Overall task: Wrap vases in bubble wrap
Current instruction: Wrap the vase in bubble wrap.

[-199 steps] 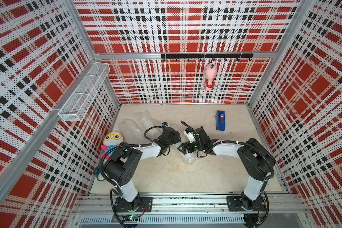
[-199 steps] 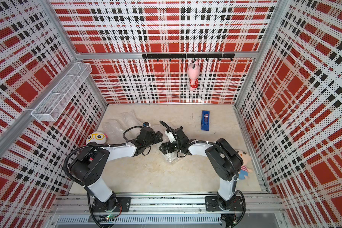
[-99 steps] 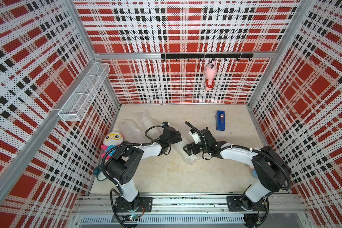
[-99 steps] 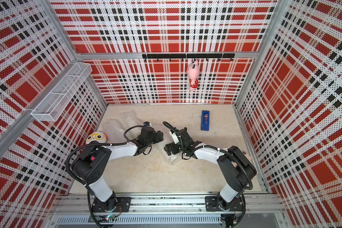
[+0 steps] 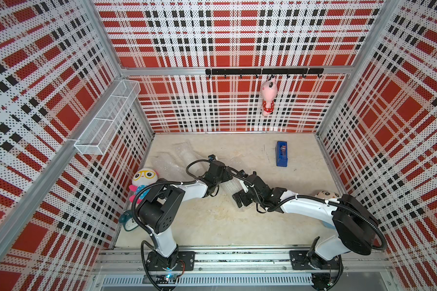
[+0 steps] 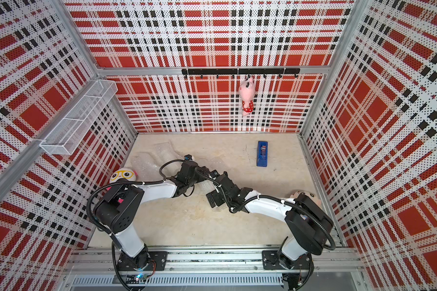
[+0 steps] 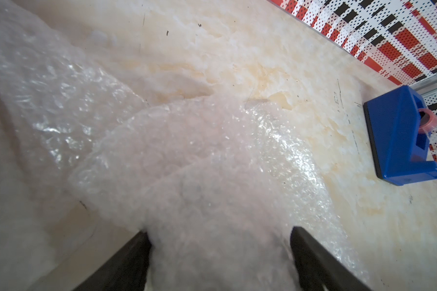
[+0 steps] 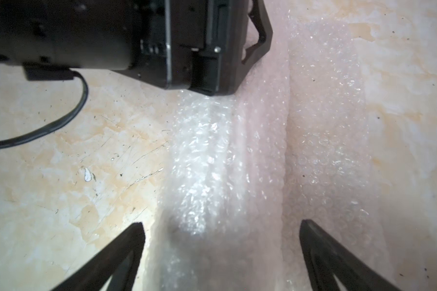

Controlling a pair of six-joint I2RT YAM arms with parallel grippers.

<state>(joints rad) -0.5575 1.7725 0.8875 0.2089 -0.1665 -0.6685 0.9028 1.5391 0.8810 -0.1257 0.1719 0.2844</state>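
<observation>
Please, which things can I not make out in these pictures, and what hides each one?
1. Contents of the bubble wrap bundle: both wrist views; the cloudy wrap itself hides them.
2. Hold of the left gripper: left wrist view; the picture's edge cuts it off, so clamping or only touching the bundle is unclear.
3. Plush doll: both top views; the right arm covers its body.
4. Teal clock: a top view; the left arm covers part.

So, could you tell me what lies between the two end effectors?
Rolled bubble wrap spans the gap, clearest in the right wrist view.
</observation>
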